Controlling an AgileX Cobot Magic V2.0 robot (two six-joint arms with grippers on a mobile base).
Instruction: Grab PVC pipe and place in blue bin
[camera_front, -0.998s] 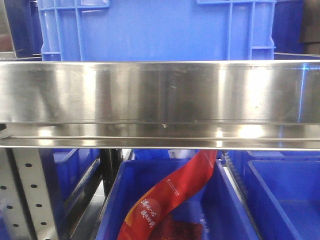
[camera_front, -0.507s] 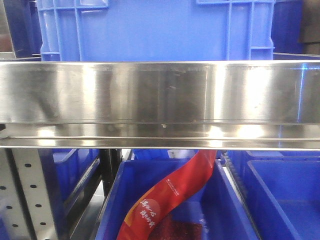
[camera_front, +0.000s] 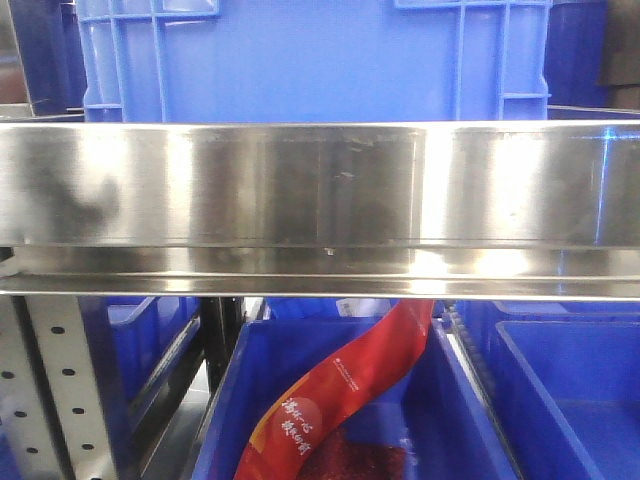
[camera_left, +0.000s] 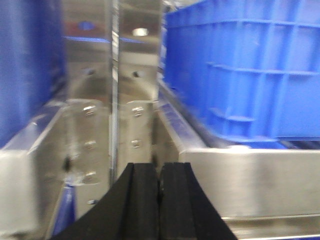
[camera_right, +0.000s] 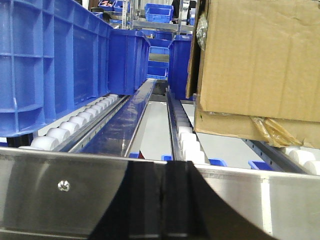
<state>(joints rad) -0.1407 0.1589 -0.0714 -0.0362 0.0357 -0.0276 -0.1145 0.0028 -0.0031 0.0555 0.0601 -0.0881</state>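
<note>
No PVC pipe is seen in any view, so the search step is probably still open. Left tool and right tool are closed, empty, the left one moving, the right one parked at the steel shelf rail. Pipe must be located before any reach.

Steel shelf rail spans the full width, glare patches along it. Large blue bin sits on the shelf behind the rail. Below, an open blue bin holds a red printed bag leaning diagonally. Another blue bin just right. Perforated upright lower left.
</note>
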